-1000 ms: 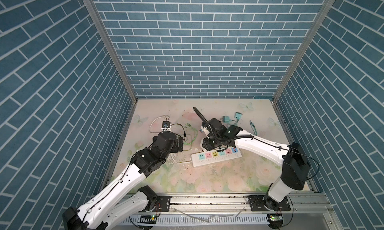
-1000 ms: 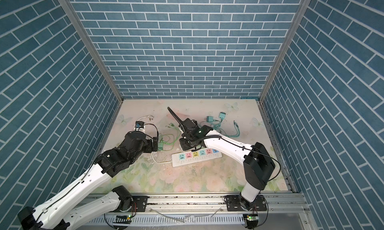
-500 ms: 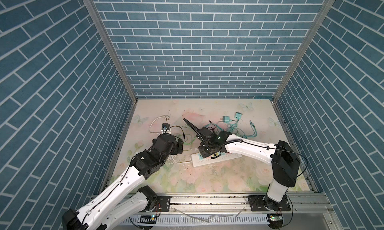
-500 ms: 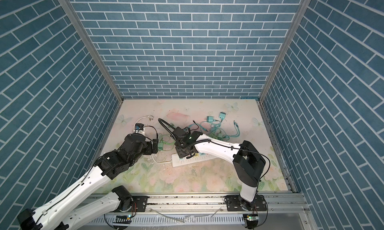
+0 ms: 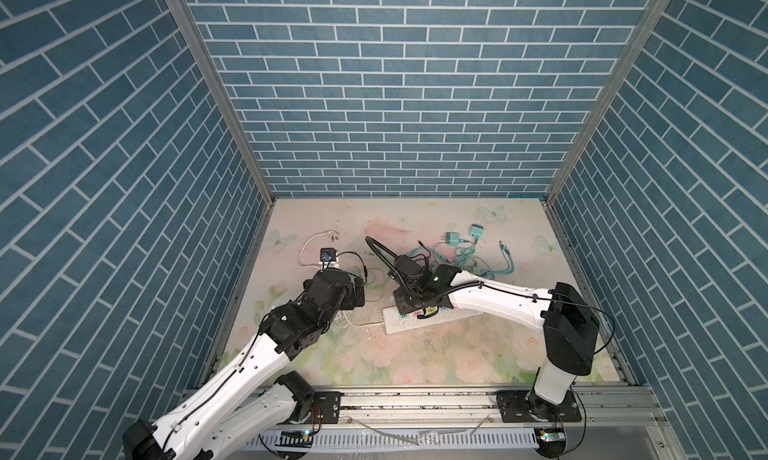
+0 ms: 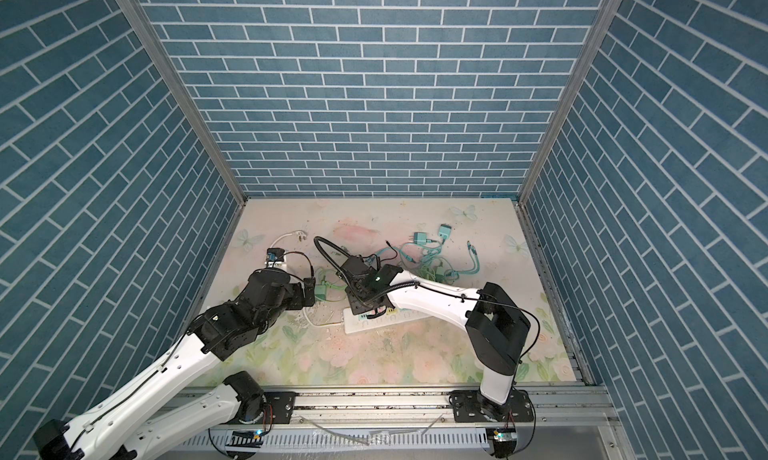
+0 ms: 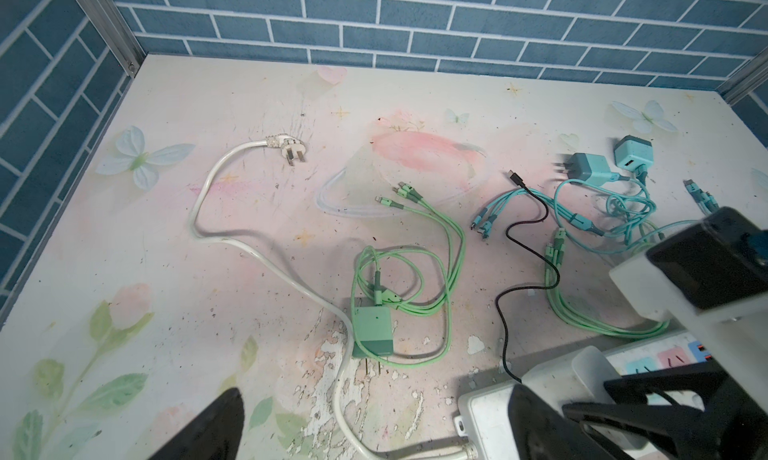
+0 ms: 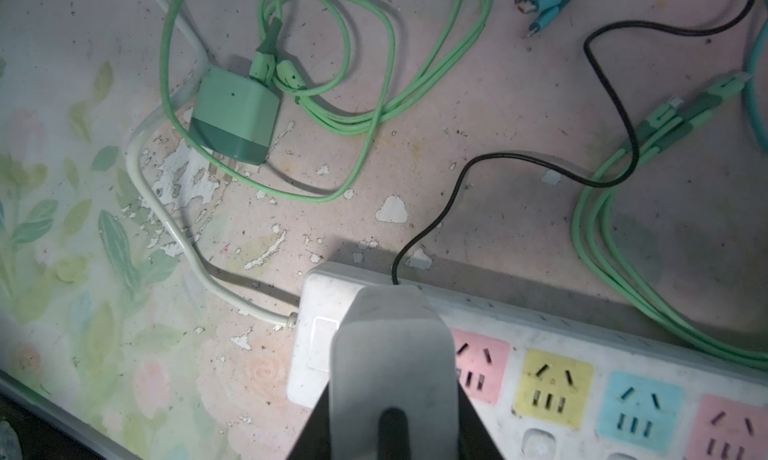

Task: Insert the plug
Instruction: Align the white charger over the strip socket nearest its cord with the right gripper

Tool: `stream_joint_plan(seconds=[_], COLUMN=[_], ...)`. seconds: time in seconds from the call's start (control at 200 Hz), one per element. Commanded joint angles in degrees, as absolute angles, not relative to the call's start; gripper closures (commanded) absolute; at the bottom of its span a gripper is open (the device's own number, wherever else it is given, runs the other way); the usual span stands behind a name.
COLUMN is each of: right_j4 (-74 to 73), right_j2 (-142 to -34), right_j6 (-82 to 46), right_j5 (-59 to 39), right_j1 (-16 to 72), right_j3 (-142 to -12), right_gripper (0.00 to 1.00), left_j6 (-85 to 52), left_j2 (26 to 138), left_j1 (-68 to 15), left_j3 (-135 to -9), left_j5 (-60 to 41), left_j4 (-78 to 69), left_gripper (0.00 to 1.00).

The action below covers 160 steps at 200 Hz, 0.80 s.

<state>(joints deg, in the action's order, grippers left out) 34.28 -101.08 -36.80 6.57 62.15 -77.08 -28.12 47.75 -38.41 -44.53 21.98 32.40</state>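
The right pincer (image 8: 395, 433) is closed narrow on the white plug (image 8: 390, 345), with one black finger on each side of its body. The plug stands over the left end of the white power strip (image 8: 316, 379), just left of the first pink socket (image 8: 478, 366). A yellow socket (image 8: 552, 391) and a blue socket (image 8: 640, 408) lie further right along the strip. The plug's own body hides its prongs, so I cannot tell whether they sit in a socket. A thin black cable (image 8: 457, 175) leaves the plug's far side and snakes across the floral counter (image 5: 415, 354).

The left pincer (image 7: 378, 416) stands wide and holds nothing, high over the counter just left of the strip. Only the tips of its fingers (image 7: 220, 416) show in the left wrist view. Just beyond them lies a green charger (image 7: 372, 333) flat on the counter, with its green cable (image 7: 449, 245) looped loosely around it.

The strip's white cord (image 7: 249, 250) leaves the strip's left end and passes beside the green charger. It curves to the far left, where its pronged end (image 7: 293, 152) lies on the counter. At the far right, two teal chargers (image 7: 590, 169) sit side by side among tangled teal cables (image 7: 623, 204).
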Motion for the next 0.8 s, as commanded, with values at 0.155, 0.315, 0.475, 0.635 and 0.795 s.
stream_joint_plan(seconds=[0.155, 0.315, 0.475, 0.635, 0.795], right_j4=[33.2, 33.0, 34.3, 35.7, 34.5], right_j2=[-102.7, -102.3, -103.0, -103.6, -101.8], right_j6=[-42.1, -43.6, -44.0, -44.6, -45.6], right_j5=[11.0, 12.1, 13.5, 14.2, 14.4], right_j1=[63.8, 64.4, 64.8, 65.2, 65.2], right_j3=[-77.3, -76.0, -76.4, -77.0, -74.3], right_gripper=[1.00, 1.00, 1.00, 1.00, 1.00], left_j6=[-29.1, -28.8, -29.1, -29.3, -29.3], left_j2=[46.8, 46.1, 45.4, 45.1, 45.1], left_j1=[-38.2, -38.2, -38.2, -38.2, -38.2], left_j3=[-43.3, -43.0, -41.9, -41.5, -41.2], left_j5=[24.1, 24.6, 24.3, 24.2, 24.3], left_j4=[33.4, 33.4, 32.6, 32.6, 32.0], left_gripper=[0.00, 0.00, 0.00, 0.00, 0.00])
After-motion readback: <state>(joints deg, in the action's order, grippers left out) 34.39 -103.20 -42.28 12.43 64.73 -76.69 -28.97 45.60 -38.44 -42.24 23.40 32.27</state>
